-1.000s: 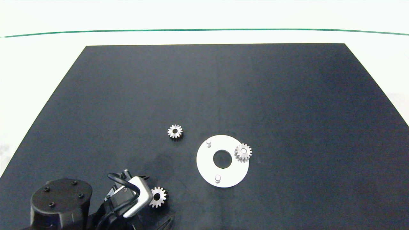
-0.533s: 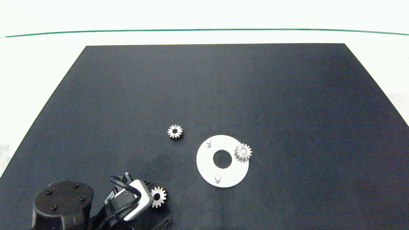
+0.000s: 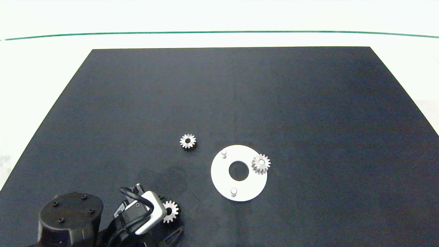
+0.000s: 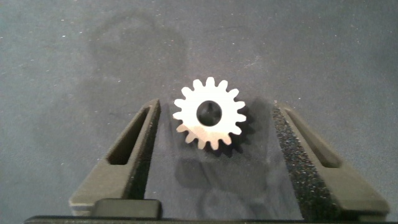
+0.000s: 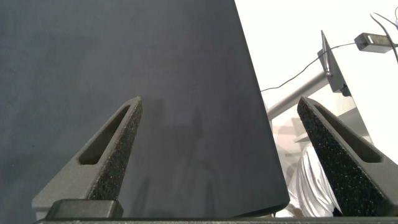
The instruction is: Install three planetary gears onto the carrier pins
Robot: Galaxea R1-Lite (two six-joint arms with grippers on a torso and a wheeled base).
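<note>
Left arm (image 3: 72, 219) low at near-left of black mat (image 3: 233, 85); left gripper (image 4: 211, 134) jaws released, straddling near planetary gear (image 4: 210, 113), untouched. Vs 0.5 s ago: nudged toward gear. White disc (image 3: 224, 183): one gear (image 3: 261, 163) seated, two carrier pins (image 3: 224, 153) bare. Third gear (image 3: 188, 141) loose. Right gripper (image 5: 217, 155) spread wide at mat edge.

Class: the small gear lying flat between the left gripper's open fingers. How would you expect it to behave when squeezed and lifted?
The gear looks like solid metal, so probably rigid and heavy for its size. Lying flat on the mat, it should not roll. The left gripper has textured pads, which likely bite on the pointed teeth, though it might twist.
</note>
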